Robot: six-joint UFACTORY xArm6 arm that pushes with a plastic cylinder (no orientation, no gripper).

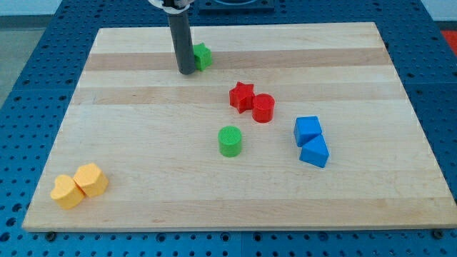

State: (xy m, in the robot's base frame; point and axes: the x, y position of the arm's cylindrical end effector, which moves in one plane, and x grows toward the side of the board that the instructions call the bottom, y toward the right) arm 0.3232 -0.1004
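1. We rest my tip (187, 71) on the wooden board (143, 178), grasping nothing, touching the green star block (203, 56) at its 2 o'clock.
2. At 4 o'clock: red star block (241, 96), red cylinder (263, 108), green cylinder (230, 140).

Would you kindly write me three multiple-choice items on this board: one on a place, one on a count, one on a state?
1. Where is my tip?
A. beside the green star-like block near the view's top
B. between the two blue blocks
C. at the yellow blocks

2. How many red blocks are there?
A. one
B. two
C. three

3. How do the yellow blocks lie?
A. stacked
B. far apart
C. side by side, touching

Answers:
1 A, the rod stands just left of that green block.
2 B, a red star and a red cylinder.
3 C, the yellow pair sits pressed together at the view's bottom left.
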